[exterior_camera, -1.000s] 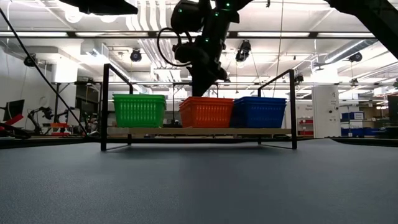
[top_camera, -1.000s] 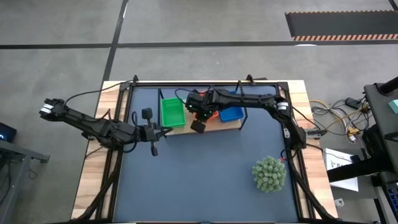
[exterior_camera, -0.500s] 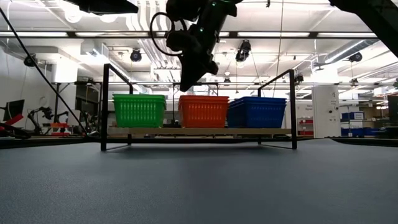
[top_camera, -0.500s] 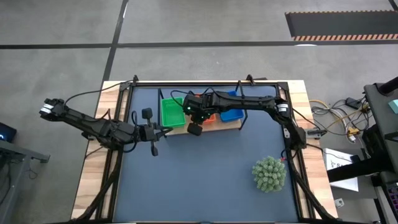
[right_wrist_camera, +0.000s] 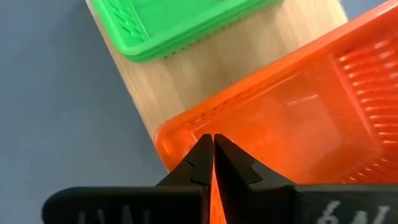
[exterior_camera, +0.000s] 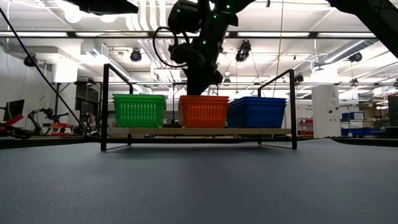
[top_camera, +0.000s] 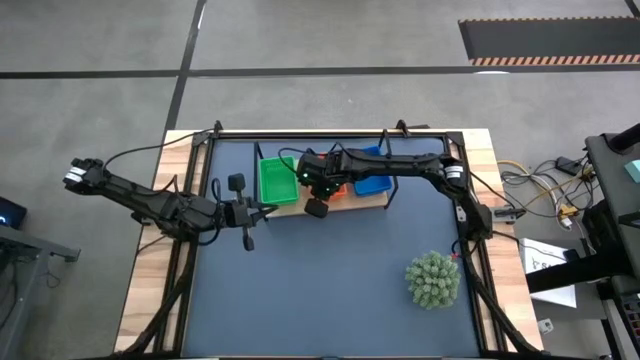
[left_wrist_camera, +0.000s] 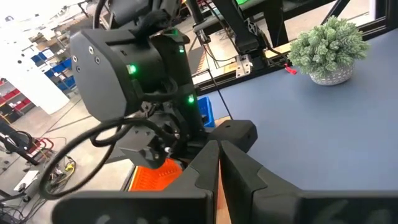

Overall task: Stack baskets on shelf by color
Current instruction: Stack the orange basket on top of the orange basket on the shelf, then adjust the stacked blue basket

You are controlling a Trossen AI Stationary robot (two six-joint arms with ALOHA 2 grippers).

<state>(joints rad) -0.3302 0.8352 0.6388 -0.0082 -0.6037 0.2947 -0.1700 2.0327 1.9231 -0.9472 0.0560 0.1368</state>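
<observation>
On the low light-wood shelf (exterior_camera: 199,132) three perforated plastic baskets sit in a row: green (exterior_camera: 139,110), orange-red (exterior_camera: 203,111), blue (exterior_camera: 259,112); my right hand (top_camera: 316,207) hovers over the middle one

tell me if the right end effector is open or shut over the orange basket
Shut: in the right wrist view, the right end effector shows its fingers pressed together above the orange basket's near rim.

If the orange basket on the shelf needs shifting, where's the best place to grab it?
Probably the front rim of the orange basket, from above. It sits upright and open on the shelf, between the green basket and the blue basket, so its side walls are crowded. The right gripper hangs over that rim, fingers together.
</observation>
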